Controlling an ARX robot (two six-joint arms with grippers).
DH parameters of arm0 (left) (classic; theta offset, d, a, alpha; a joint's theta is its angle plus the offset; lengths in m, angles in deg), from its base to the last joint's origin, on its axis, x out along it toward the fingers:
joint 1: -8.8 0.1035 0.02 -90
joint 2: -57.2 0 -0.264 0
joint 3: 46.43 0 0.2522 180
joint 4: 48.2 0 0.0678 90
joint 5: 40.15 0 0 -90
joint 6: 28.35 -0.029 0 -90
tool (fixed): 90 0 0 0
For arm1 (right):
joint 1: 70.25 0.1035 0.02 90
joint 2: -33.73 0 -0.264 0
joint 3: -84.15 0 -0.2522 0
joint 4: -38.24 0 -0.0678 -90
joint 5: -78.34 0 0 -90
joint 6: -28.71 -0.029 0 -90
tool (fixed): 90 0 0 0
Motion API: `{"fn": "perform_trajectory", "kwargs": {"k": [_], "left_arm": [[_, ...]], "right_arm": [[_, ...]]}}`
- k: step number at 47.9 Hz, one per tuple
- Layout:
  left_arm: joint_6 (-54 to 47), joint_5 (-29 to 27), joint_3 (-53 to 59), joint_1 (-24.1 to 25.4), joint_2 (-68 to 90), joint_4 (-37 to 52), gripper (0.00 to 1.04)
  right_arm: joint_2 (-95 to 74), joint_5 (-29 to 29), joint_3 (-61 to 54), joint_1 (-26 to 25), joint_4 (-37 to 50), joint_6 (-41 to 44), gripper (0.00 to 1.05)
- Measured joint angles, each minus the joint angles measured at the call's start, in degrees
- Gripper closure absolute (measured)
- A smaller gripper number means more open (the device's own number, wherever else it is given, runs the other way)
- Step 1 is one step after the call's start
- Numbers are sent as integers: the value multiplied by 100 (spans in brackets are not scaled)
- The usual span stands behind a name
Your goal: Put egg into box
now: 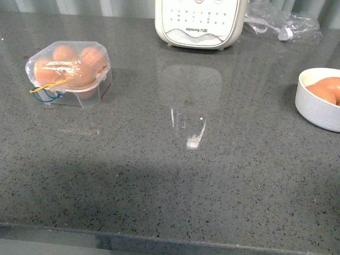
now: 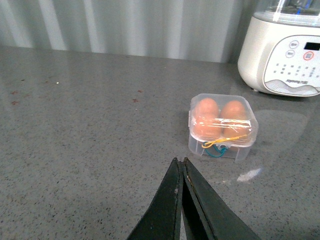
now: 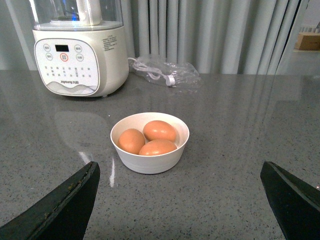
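Across the middle of the grey speckled counter [image 1: 175, 175], bare stone runs to the near edge. On the left sits the box [image 1: 69, 73], lid closed, brown eggs inside, 4 hollows seemingly filled. At the right edge, a white bowl [image 3: 150, 159] holds 3 brown eggs [image 3: 159, 131]. A cream appliance [image 1: 201, 22] stands at the back. Left gripper [image 2: 180, 172] is pressed together, empty; right gripper [image 3: 180, 200] is spread wide, empty.

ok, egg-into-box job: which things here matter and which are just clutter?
Job:
- box, lid shut, eggs inside
- eggs in the bowl
- left gripper, shut, empty
- right gripper, open, empty

Clutter:
- white appliance
- plastic bag with cable
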Motion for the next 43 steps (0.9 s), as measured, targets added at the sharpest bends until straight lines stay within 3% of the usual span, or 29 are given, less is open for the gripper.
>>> {"fn": "perform_trajectory", "kwargs": {"k": [8, 25, 30, 43], "left_arm": [[9, -94, 129, -295, -278, -122, 101], [13, -107, 334, -293, -883, -361, 101], [13, -116, 332, -293, -1674, -1314, 101], [13, -116, 332, -293, -1875, -1370, 101]], "right_arm": [[0, -2, 0, 0, 0, 0, 7], [0, 0, 0, 0, 0, 0, 7], [0, 0, 0, 0, 0, 0, 7], [0, 0, 0, 0, 0, 0, 7]]}}
